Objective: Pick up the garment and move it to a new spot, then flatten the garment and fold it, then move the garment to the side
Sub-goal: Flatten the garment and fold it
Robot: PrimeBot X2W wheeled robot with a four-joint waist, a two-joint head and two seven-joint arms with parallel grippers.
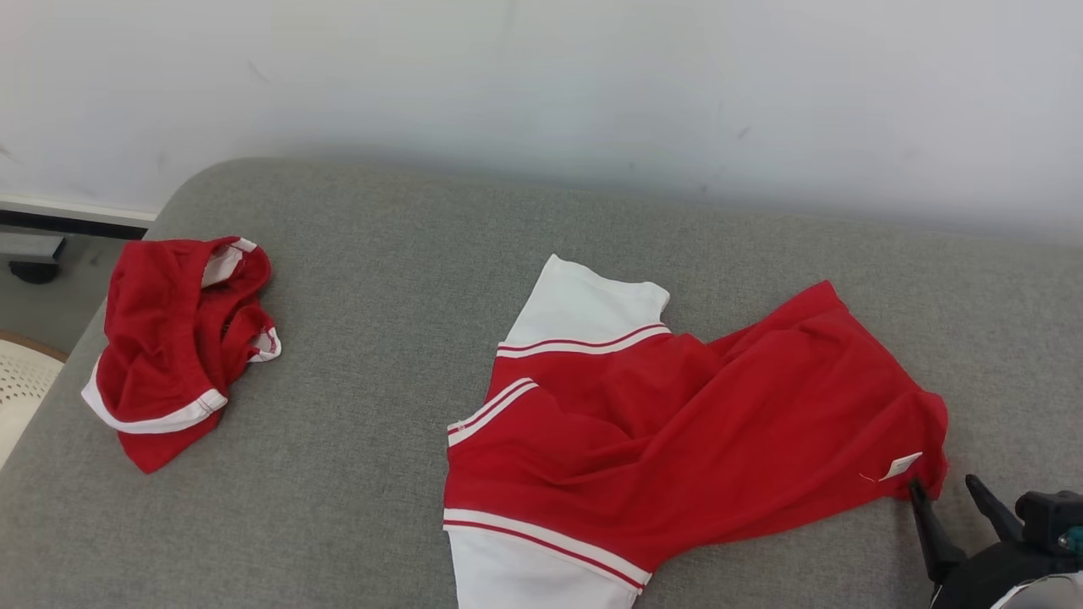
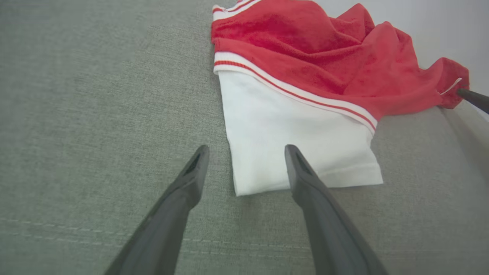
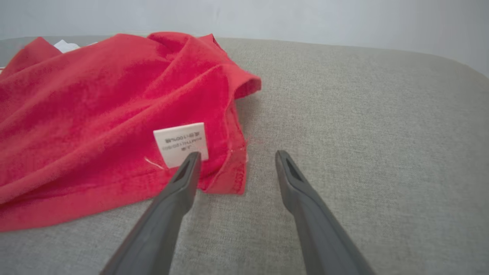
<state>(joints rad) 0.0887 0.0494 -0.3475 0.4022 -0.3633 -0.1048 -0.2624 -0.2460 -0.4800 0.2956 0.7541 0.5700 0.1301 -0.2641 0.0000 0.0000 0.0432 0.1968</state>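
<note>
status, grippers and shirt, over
Left gripper open at white sleeve. Right gripper open at hem label. Shirt rumpled, unheld. Second red garment far left.

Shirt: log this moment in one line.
shirt: rumpled on cushion, unfolded | left gripper: open, at white sleeve | right gripper: open, at hem corner by label
</note>
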